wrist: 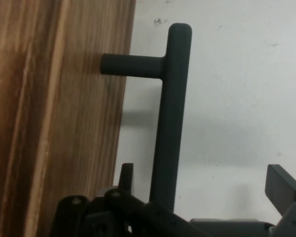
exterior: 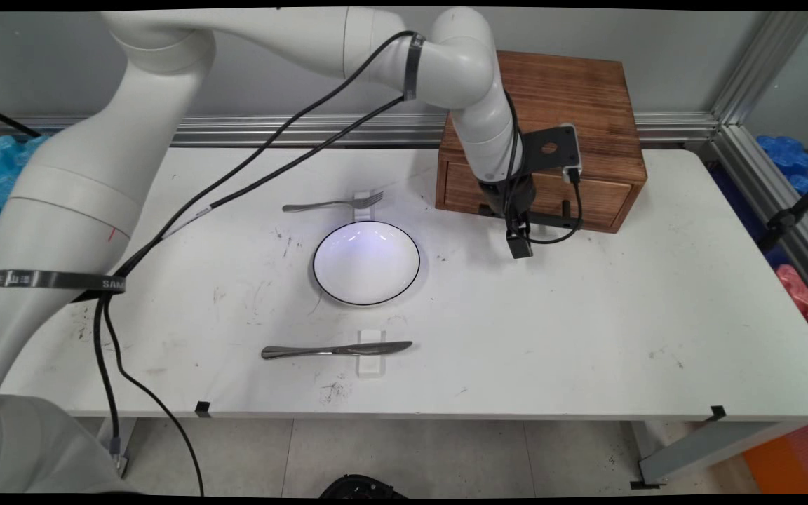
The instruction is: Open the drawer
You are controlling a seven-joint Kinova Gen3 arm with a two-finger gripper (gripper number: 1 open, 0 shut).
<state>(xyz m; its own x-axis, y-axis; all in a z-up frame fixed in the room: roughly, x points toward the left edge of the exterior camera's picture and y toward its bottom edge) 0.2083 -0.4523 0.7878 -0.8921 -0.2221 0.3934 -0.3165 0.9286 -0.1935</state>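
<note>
Hand view: gripper (wrist: 202, 185) open, fingers (wrist: 282, 183) spread either side of the black bar handle (wrist: 171, 118), not clamped on it.
Handle: mounted on the drawer front (wrist: 54, 118) of the wooden box (exterior: 558, 105).
Main view: gripper (exterior: 518, 235) low, directly in front of the drawer.
Box: back right of the table (exterior: 586, 315).
Nearby: white plate (exterior: 366, 262) at centre; fork (exterior: 334, 204) behind it; knife (exterior: 336, 348) in front of it.
</note>
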